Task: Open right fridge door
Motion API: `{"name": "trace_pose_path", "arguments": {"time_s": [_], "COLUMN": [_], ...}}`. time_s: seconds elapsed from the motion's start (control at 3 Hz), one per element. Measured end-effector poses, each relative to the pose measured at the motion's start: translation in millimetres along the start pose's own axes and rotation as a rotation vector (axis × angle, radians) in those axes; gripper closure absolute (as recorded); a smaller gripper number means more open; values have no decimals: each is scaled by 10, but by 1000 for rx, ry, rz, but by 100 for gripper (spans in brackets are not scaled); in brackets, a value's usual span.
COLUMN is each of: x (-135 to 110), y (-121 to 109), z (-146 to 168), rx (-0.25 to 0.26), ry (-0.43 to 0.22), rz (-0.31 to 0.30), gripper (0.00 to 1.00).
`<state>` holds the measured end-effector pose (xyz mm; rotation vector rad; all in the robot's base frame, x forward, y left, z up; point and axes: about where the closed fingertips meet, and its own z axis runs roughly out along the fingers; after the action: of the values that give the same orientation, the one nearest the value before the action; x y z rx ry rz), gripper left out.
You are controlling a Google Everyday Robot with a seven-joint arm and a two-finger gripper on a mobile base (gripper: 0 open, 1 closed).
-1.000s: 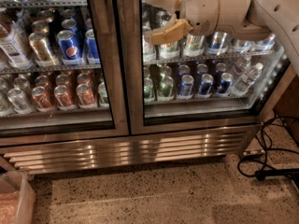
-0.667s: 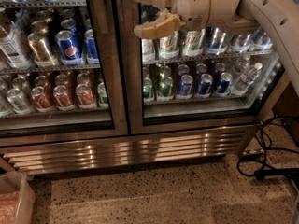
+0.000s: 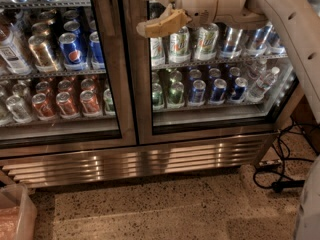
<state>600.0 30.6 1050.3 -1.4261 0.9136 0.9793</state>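
Right now the gripper (image 3: 138,11) is hanging at the 12 o'clock edge of the view, its two tan fingers (image 3: 162,24) spreading wide and pointing toward 9 o'clock. They are lying in front of the inner steel upright of the right fridge door (image 3: 136,99); whether they are touching it cannot be told. The pale arm (image 3: 295,39) is slanting away from the gripper toward 3 o'clock.

The right fridge door is taking up the area from the centre out to 3 o'clock, its bottom rail sitting in line with that of the left door (image 3: 112,84), so it is looking closed. Behind its glass, green and blue cans (image 3: 197,91) are standing in rows. At 9 o'clock the left door is fronting Pepsi cans (image 3: 72,49). Beneath both doors a ribbed steel grille (image 3: 140,161) is running across, above speckled floor (image 3: 175,209). Black cables (image 3: 280,164) are lying at 4 o'clock, and a pale bin (image 3: 17,211) is showing at 8 o'clock.
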Motion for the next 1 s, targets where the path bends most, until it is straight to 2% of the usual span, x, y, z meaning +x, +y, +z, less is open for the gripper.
{"name": "trace_pose_path", "arguments": {"time_s": [0.33, 1.0], "x": [-1, 248], "y": [2, 176], "z": [-20, -423], "rx": [0, 92], "ry": [0, 115], "rz": [0, 86], "gripper": [32, 33]}}
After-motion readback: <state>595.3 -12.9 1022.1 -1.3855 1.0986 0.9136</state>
